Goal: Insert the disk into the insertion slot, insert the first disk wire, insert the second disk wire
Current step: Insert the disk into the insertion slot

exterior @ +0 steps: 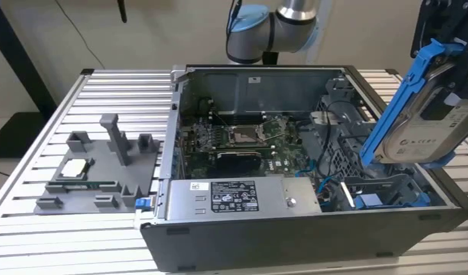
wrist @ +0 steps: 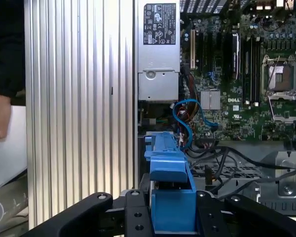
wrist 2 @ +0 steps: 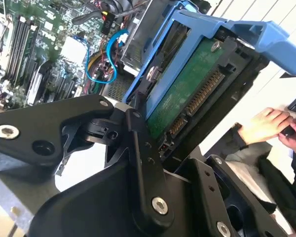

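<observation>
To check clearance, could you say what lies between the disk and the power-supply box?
A looped blue cable lies between disk and box, in the first wrist view.

a robotics lab: robot arm point(exterior: 283, 23), open computer case point(exterior: 295, 240), slatted aluminium bench point(exterior: 103, 91).

Printed white label on the disk point(exterior: 426, 126), held in the end effector point(wrist: 173, 217); another on the power-supply box point(exterior: 234, 197), well apart. None legible.

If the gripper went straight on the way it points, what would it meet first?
Probably the insertion slot: the gripper, shut on the disk, points down into the case, with the disk's lower end seemingly above that blue-railed bay. Depth is unclear.
</observation>
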Robot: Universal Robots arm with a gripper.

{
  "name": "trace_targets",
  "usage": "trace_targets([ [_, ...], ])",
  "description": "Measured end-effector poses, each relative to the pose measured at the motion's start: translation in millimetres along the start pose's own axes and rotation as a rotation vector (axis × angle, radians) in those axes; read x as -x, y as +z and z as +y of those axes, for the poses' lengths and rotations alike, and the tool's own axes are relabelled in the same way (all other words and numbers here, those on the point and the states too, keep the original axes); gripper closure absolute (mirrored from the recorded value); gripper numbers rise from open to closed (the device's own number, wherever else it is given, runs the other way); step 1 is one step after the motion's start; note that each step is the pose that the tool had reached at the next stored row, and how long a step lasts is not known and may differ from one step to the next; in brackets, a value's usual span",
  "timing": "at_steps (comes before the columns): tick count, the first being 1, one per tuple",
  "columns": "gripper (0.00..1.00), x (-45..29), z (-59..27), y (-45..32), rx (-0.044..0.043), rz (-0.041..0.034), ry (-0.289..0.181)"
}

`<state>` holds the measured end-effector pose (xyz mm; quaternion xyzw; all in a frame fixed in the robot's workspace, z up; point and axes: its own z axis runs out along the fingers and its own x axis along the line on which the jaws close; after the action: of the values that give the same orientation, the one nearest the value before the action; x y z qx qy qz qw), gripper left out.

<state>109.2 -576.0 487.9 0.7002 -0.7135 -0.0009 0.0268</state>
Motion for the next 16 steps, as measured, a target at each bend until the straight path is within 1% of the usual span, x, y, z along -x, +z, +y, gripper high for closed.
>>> trace_targets([
  [11, 0.67, 0.3, -0.4, 8.1, -0.0006, -0.0001, 0.0],
  [16, 0.67, 0.7, -1.4, 12.8, -0.0006, -0.0034, 0.0],
])
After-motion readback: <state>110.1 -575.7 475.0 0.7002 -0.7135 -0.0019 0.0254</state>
